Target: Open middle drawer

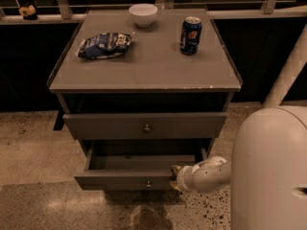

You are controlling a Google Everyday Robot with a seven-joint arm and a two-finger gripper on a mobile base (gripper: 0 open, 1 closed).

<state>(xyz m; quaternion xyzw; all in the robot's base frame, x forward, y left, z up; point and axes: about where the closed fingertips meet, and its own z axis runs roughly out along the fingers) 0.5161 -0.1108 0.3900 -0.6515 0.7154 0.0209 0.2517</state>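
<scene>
Two grey drawer fronts show on the cabinet (72, 104), each with one small round metal knob. The upper drawer (105, 126) sits just under the cabinet's top and stands out only slightly from the frame. The middle drawer (120, 180) is below it, pulled well out from the cabinet toward the camera, so its shallow grey tray (139, 162) lies open to view; its knob (147, 183) is at the centre of the front panel.

The pincer (175, 178) is at the right end of the middle drawer's front, at the cabinet's lower right corner, right against the panel's edge. It is shut; whether it is clamped on the panel I cannot tell. The pale arm (207, 175) runs from it to the right, away from the cabinet, into the robot's large rounded body (271, 171).

On the cabinet's surface (153, 68) a white bowl (143, 14) stands at the back edge near the middle, a blue soda can (191, 35) stands upright toward the back right, and a crumpled blue snack bag (104, 45) lies toward the back left. All three are well apart. Speckled floor (33, 147) spreads out from the cabinet's left side and front.
</scene>
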